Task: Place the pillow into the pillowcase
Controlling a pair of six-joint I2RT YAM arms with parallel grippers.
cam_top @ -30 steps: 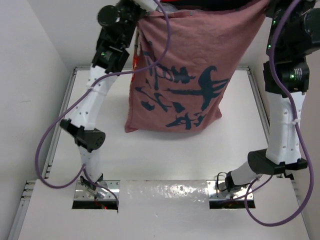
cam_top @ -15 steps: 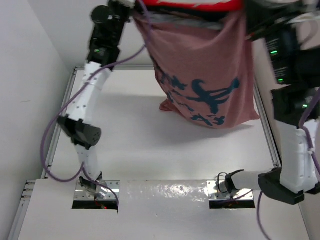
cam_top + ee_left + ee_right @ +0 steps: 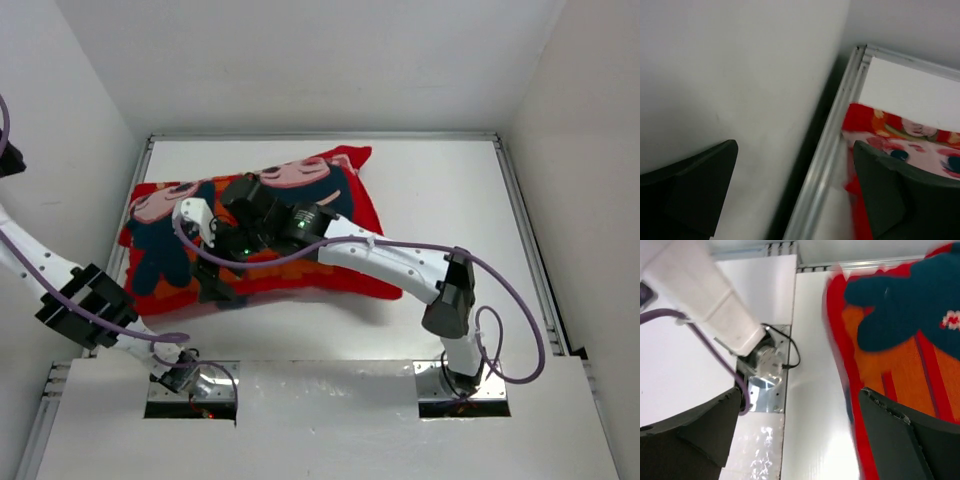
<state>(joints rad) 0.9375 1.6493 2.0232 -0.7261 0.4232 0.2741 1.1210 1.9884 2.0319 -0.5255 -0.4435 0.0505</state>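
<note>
The pillowcase [image 3: 345,200] lies flat and plump on the left half of the table, red side up with cartoon faces. The pillow is hidden; no white cushion shows. My right arm reaches low across the pillowcase, and my right gripper [image 3: 210,265] hangs over its near left part. In the right wrist view the right gripper [image 3: 800,435] is open over bare table, with the pillowcase [image 3: 900,355] beside its right finger. My left gripper [image 3: 792,192] is open and holds nothing. It faces the left wall and table rail, with a pillowcase corner [image 3: 900,130] behind its right finger. It is outside the top view.
The left arm's dark elbow [image 3: 85,300] sits near the table's left front corner and its upper part leaves the view. A metal rail [image 3: 135,200] edges the table by the left wall. The left arm's base [image 3: 765,360] lies ahead of the right gripper.
Both grippers held the pillowcase up, hanging pink side out. Both have opened, and it now lies red side out on the table. The left arm swung left; the right arm reached down across.
</note>
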